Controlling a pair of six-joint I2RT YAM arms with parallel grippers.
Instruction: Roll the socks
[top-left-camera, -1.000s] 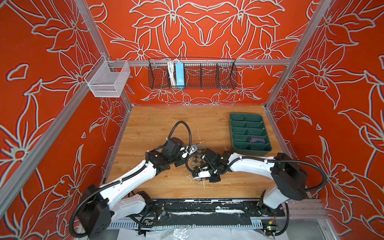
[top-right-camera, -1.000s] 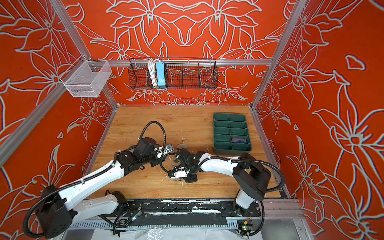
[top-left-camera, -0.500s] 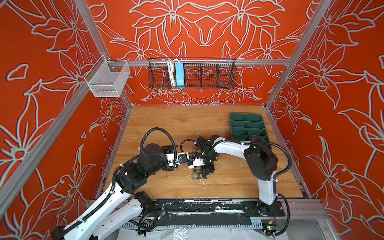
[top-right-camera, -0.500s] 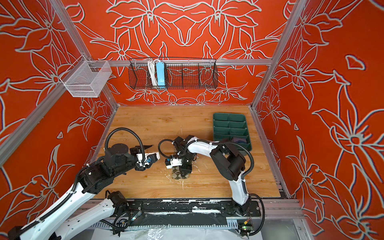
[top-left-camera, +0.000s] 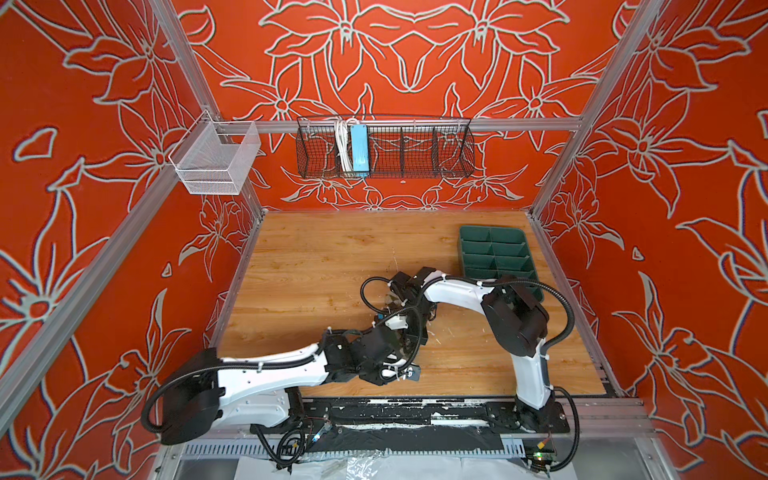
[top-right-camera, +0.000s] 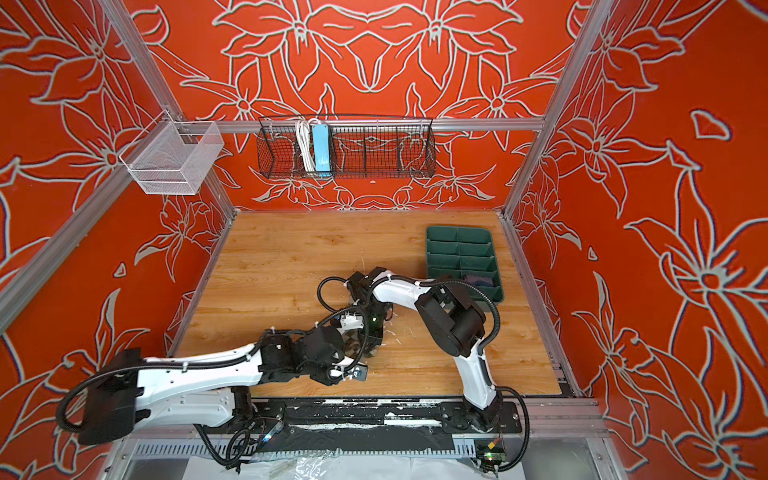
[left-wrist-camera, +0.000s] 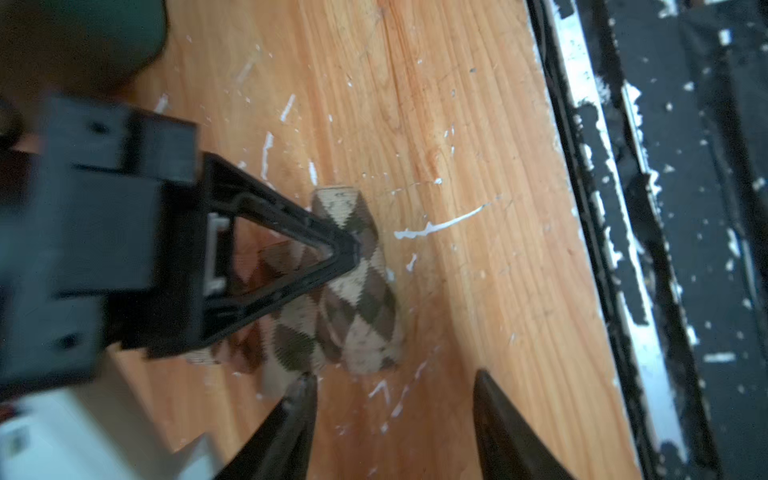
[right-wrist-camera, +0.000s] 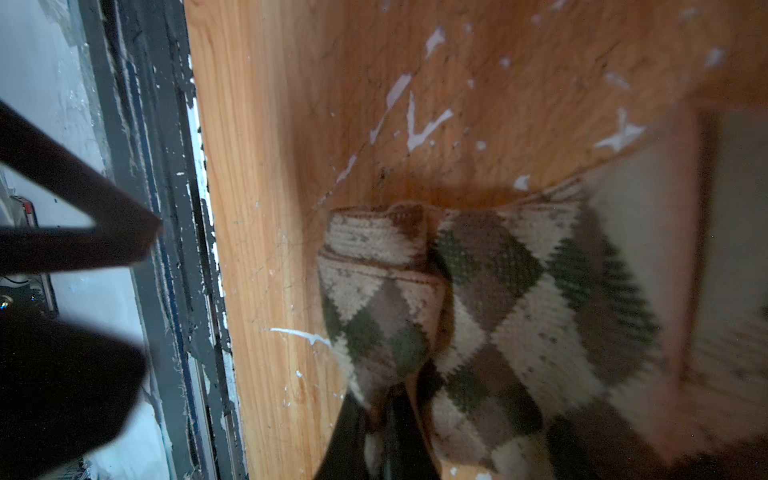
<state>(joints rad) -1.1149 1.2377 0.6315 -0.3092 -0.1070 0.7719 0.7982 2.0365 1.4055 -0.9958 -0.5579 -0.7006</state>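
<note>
Argyle sock (left-wrist-camera: 357, 299) is only folded over at its near end, front-left of tray (top-right-camera: 457, 228). Right gripper (left-wrist-camera: 349, 249) is pinched shut on the fold. Left gripper (left-wrist-camera: 392, 378) is open and empty at its end. Looks like an early step of the rolling. Next: once the sock is rolled up, right carries it to the tray.

No writing can be read in any view.

The blue box (top-left-camera: 358, 147) standing in the wire basket (top-left-camera: 453, 145) on the back wall is too small in both top views to show any print. In the left wrist view the argyle sock (left-wrist-camera: 357, 307) has a tiny dark mark at one end, too blurred to read as letters or a label.
</note>
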